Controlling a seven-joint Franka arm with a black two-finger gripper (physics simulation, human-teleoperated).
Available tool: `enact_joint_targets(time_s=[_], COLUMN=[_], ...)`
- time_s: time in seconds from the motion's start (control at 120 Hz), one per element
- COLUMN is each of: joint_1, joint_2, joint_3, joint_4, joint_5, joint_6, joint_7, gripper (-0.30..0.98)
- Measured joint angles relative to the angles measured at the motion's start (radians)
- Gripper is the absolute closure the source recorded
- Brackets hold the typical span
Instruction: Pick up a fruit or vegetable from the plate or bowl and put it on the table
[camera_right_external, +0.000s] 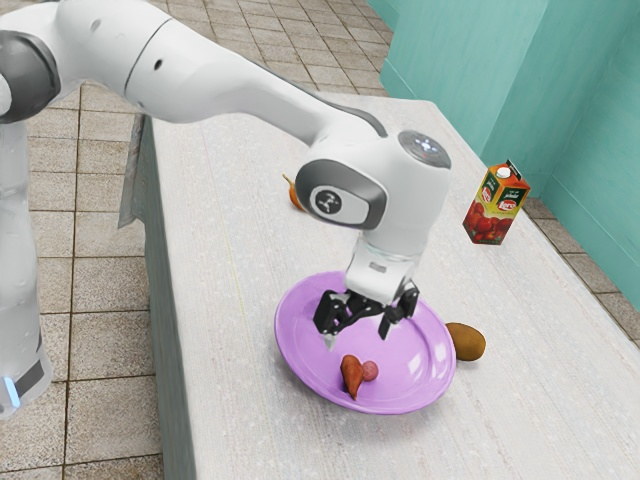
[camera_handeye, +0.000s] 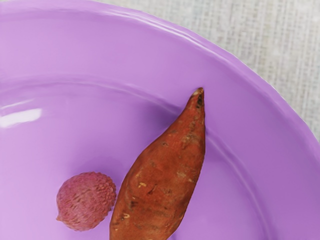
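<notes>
The jaws stand wide apart with nothing between them, on the hand (camera_right_external: 383, 275), which points down above one purple plate (camera_right_external: 300, 345). On this plate lie one sweet potato (camera_right_external: 351, 374) and one lychee (camera_right_external: 370, 371), side by side. The wrist view gives the pale marks and the pointed end of the sweet potato; the exterior view gives one brown fruit (camera_right_external: 466, 342) (maybe a kiwi) beside the plate, one orange fruit (camera_right_external: 295, 196) and one upright carton (camera_right_external: 495, 208), all on the counter (camera_right_external: 230, 250).

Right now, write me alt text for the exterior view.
A white robot arm hangs its open black tool over a purple plate bearing a sweet potato and small pink fruit. A brown fruit, a carton and a partly hidden orange fruit are on the table.
</notes>
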Motion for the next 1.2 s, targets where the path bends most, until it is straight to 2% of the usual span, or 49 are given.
enact_joint_targets(time_s=[0.675, 0.775, 1.067, 1.2], joint_1=[-0.016, -0.018, -0.016, -0.014], joint_2=[0.047, 0.063, 0.083, 0.088], joint_3=[-0.002, -0.001, 0.0, 0.0], joint_4=[-0.057, -0.056, -0.056, -0.056], joint_5=[-0.001, 0.0, 0.002, 0.003], joint_6=[0.074, 0.079, 0.098, 0.103], joint_7=[0.116, 0.125, 0.142, 0.147], gripper=[0.01, 0.08, 0.44, 0.51])
